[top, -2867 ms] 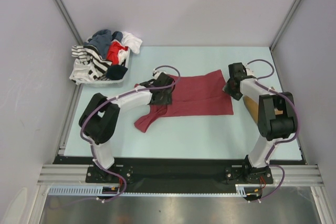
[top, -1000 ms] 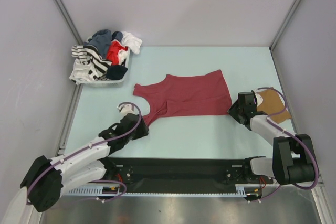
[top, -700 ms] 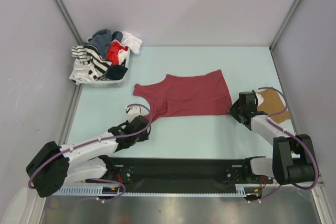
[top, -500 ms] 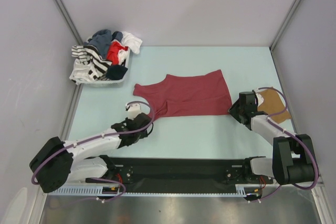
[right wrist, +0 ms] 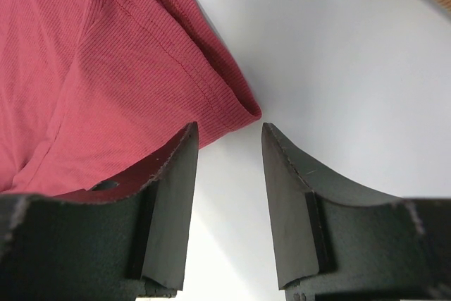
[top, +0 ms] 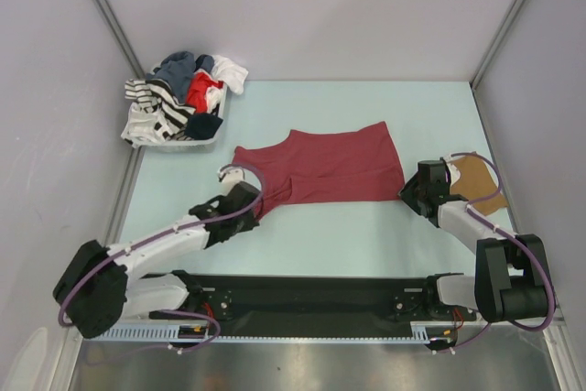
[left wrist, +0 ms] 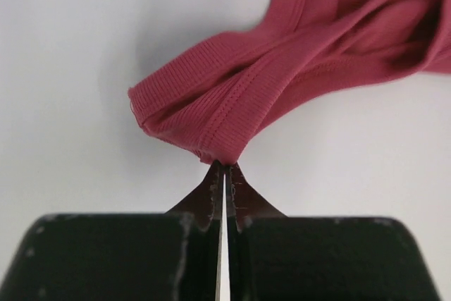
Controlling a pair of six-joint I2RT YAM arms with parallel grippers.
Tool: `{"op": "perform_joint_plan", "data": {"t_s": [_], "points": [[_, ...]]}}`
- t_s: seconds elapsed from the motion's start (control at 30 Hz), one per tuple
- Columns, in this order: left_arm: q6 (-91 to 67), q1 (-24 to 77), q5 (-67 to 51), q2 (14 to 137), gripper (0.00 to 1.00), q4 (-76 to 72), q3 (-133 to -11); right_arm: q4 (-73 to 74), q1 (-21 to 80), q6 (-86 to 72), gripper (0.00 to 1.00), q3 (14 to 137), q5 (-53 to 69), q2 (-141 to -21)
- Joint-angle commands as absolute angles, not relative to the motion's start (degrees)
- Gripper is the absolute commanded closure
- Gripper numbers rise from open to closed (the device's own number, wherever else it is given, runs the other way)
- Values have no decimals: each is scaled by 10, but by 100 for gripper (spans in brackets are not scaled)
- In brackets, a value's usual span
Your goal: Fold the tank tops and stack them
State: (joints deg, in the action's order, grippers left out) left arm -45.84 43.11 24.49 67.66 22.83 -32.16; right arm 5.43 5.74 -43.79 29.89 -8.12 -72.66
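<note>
Two cloth tops lie on the pale blue table [top: 366, 235]. The dark maroon ribbed tank top [top: 330, 164] is spread flat in the middle. The left gripper [left wrist: 224, 168] is clenched on its folded shoulder strap at the near left. The right gripper [right wrist: 229, 139] has its fingers apart, grasping nothing, with the hem corner just before them. The tan-brown top [top: 481, 185] lies beside the right arm.

Readable text: none, no lettering, label or brand legible on maroon tank top [top: 330, 167], none elsewhere in view
</note>
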Motion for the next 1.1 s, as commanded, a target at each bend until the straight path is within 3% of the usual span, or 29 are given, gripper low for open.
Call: {"op": "perform_joint_plan", "data": {"t_s": [0.0, 0.37, 0.9, 1.0, 1.07], "points": [[-418, 339, 128, 630, 100, 186, -317, 40, 54, -429, 54, 298, -81, -716], [-431, 114, -194, 674, 100, 64, -302, 42, 52, -424, 54, 298, -80, -713], [-466, -27, -238, 672, 100, 30, -289, 41, 50, -443, 55, 299, -98, -742], [-472, -48, -254, 684, 100, 17, -286, 25, 49, -451, 60, 304, -95, -770], [-481, -68, -267, 689, 100, 4, -280, 24, 50, -454, 70, 315, -94, -787]]}}
